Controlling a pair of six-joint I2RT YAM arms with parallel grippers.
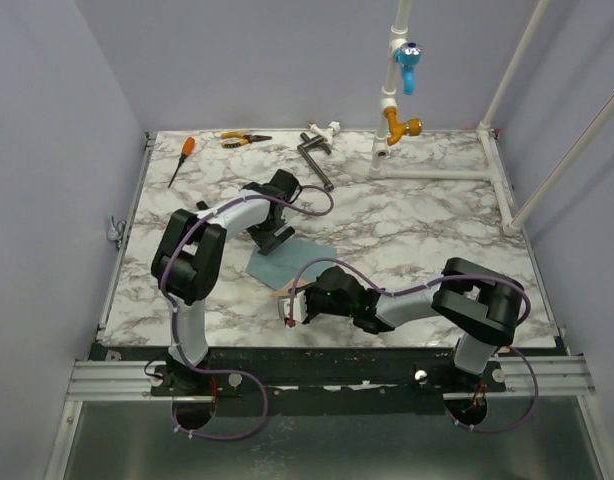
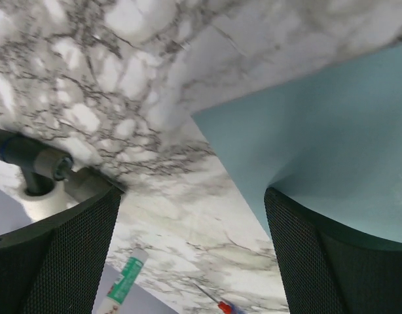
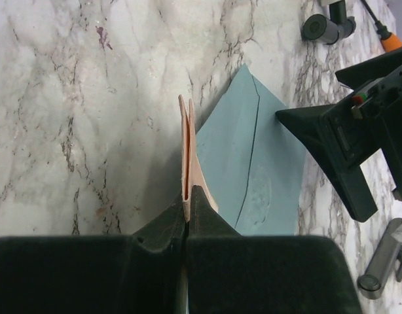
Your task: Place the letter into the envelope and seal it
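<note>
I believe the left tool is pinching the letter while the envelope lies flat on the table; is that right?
Not quite: it is the right tool that pinches the letter, as the right wrist view shows. The left tool is open above the envelope, which does lie flat on the table.

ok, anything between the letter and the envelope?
Nothing visible. The right gripper holds the letter right at the envelope edge; the left gripper sits open at the envelope's far side.
</note>
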